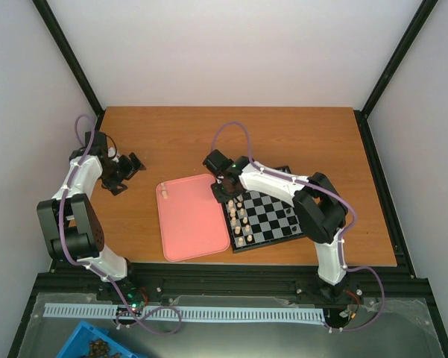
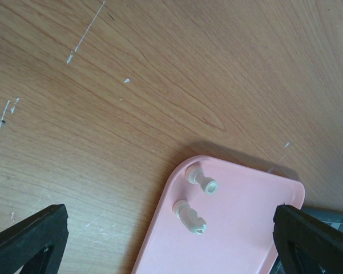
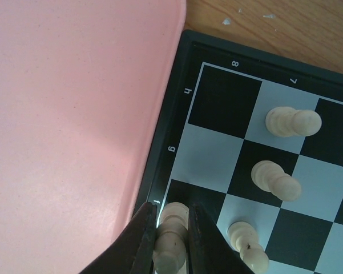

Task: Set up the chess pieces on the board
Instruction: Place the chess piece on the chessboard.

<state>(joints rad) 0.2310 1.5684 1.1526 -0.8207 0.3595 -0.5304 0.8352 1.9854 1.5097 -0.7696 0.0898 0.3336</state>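
The chessboard (image 1: 272, 224) lies right of the pink tray (image 1: 190, 220), with several cream pieces (image 1: 240, 220) standing along its left columns. My right gripper (image 3: 171, 242) is shut on a cream piece (image 3: 172, 240) that stands on a dark square at the board's left edge (image 3: 160, 165); in the top view this gripper (image 1: 225, 192) is over the board's far left corner. Three more cream pieces (image 3: 291, 123) stand on nearby squares. Two cream pieces (image 2: 201, 181) (image 2: 189, 217) stand upright in the tray's corner (image 2: 177, 240). My left gripper (image 1: 130, 168) hangs open over bare table left of the tray.
The wooden table (image 1: 171, 142) is walled by a black frame. A blue bin (image 1: 97, 347) sits below the table's near edge. The right arm (image 1: 313, 209) reaches across the board's far side.
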